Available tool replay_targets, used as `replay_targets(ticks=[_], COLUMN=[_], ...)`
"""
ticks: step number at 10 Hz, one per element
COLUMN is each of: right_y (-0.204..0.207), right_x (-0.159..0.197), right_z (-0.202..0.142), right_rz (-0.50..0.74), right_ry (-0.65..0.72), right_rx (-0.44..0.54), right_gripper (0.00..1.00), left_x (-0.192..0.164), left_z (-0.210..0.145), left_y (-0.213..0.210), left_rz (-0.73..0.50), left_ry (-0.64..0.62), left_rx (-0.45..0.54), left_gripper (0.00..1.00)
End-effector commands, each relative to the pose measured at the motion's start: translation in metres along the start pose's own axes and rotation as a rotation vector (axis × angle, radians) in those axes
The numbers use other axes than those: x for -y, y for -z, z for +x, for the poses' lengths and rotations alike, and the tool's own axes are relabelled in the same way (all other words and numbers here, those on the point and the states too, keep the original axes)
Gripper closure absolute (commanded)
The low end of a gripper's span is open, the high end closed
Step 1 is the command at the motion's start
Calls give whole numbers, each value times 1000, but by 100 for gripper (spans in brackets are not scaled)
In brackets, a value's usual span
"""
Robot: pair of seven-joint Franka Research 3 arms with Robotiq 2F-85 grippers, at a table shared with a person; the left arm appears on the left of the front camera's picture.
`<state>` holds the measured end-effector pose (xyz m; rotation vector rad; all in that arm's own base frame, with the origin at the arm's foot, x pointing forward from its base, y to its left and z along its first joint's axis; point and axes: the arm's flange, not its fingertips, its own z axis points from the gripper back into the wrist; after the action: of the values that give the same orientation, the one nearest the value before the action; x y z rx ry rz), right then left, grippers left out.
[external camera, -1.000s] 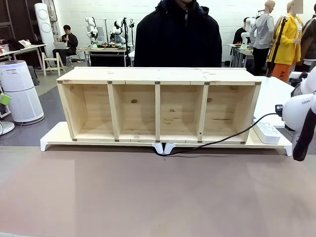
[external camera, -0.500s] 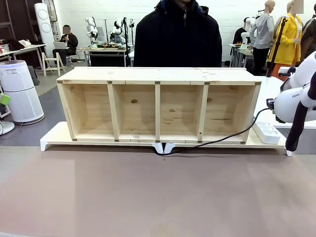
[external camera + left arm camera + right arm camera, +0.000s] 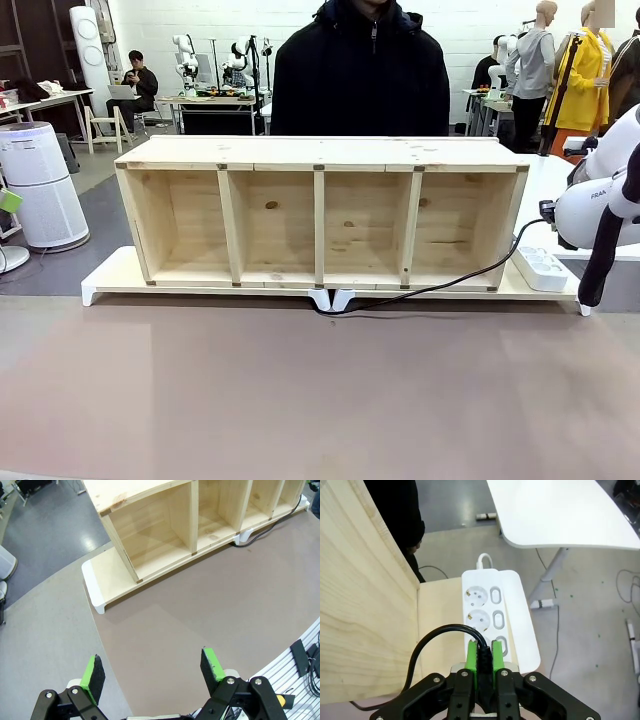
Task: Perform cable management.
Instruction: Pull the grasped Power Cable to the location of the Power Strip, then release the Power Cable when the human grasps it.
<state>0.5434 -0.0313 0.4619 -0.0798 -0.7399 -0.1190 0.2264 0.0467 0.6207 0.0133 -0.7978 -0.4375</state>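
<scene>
We see the right fingers pressed narrow around the small black plug of the cable, green pads tight on both sides of it. They hang over the near end of the white power strip, which lies on the white riser just right of the wooden shelf unit. The plug's pins do not touch the strip, and the fingers hide the nearest socket.

From the plug the cable arcs out to the left beside the shelf's end panel. In the front view it then runs down and left along the front of the riser to the gap at its middle, where it dips onto the desk. The left fingers stand wide apart with nothing between them, above bare desk near the shelf's left end. A person in a dark jacket stands at the far side, behind the shelf.

We judge the step in hand to be seating the plug. The pins could meet the socket off-centre or tilted, and a push would then shove the loose strip along the riser, perhaps off its right edge. The stiff loop could twist the plug in the pads, and a snag at the riser gap could drag it free
</scene>
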Motion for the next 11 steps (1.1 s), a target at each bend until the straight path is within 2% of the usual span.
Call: replay_targets(ticks=[1, 11], right_y=[-2, -2], right_x=[0, 0], right_z=[1, 1], right_rz=[0, 0], right_ry=[-2, -2], right_rx=[4, 4], right_gripper=[85, 85], left_x=[-1, -1], left_z=[1, 1], left_y=[2, 2], left_rz=[13, 13], left_ry=[-14, -14], left_rx=[2, 2], left_gripper=[0, 0])
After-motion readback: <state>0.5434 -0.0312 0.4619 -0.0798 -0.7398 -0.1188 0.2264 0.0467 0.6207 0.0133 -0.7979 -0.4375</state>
